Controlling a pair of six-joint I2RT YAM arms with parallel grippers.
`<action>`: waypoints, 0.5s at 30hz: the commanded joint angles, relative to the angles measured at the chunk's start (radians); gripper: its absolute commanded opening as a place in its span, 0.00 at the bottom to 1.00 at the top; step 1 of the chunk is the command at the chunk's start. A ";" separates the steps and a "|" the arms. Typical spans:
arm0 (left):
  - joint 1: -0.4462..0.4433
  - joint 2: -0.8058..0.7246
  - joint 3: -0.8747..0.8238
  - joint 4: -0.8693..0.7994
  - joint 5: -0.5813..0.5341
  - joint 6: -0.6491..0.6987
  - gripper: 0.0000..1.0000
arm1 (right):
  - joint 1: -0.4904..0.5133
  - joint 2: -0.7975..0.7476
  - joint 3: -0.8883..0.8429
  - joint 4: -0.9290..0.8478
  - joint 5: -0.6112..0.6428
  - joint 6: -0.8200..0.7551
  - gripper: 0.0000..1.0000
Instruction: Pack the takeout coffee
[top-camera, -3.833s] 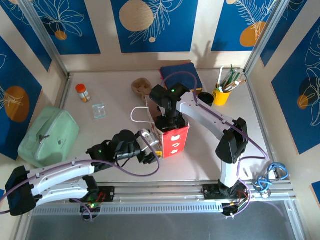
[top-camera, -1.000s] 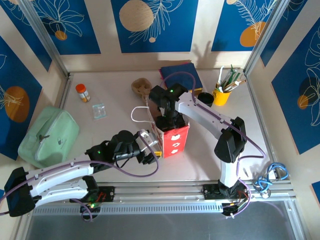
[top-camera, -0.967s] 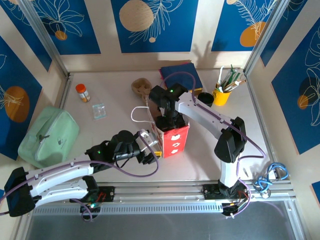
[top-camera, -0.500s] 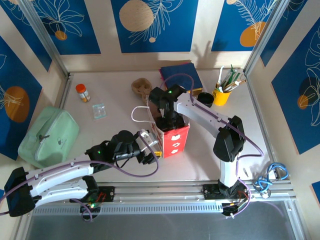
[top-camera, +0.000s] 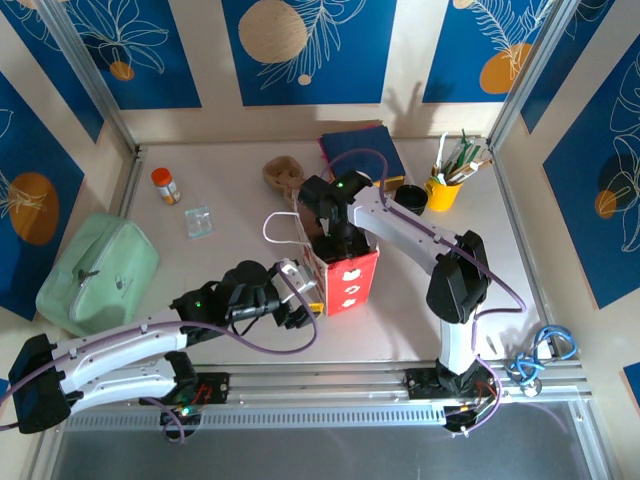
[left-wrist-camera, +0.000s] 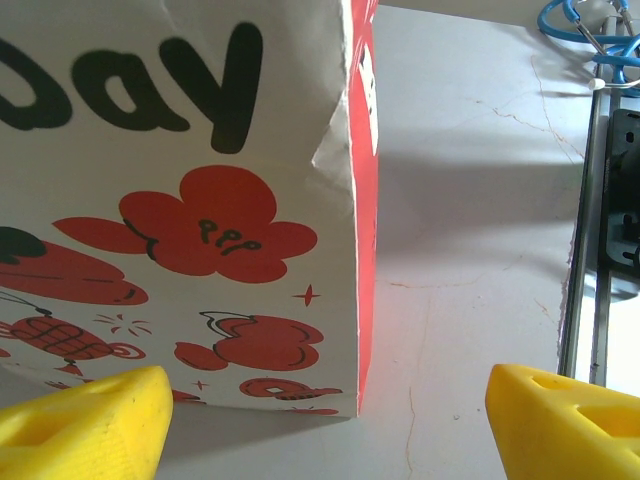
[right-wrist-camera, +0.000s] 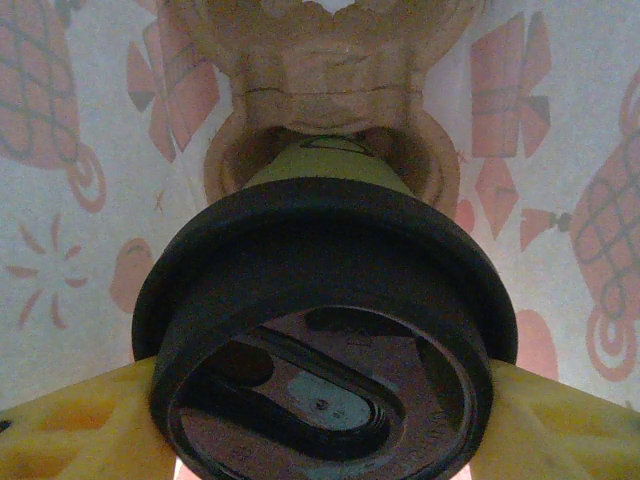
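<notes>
Inside paper bag (top-camera: 348, 282): right gripper (right-wrist-camera: 325, 405) clamped on takeout coffee (right-wrist-camera: 320, 290) | left gripper (left-wrist-camera: 325, 425) apart beside it

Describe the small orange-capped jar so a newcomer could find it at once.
Find the big pale green pouch at the table's left edge. Just beyond it, toward the far side, sits the small jar, with a flat clear packet to its right. Its bright orange cap sets it apart from the colourless packet and green pouch.
</notes>
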 joint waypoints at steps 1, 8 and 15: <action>-0.007 -0.005 0.004 0.013 -0.010 -0.003 0.82 | -0.005 0.005 -0.010 0.002 -0.031 0.005 0.61; -0.007 0.000 0.003 0.016 -0.009 -0.005 0.82 | -0.013 0.008 -0.011 0.003 -0.033 0.001 0.61; -0.007 -0.006 -0.002 0.014 -0.009 -0.008 0.82 | -0.021 0.029 -0.007 0.009 -0.046 -0.008 0.61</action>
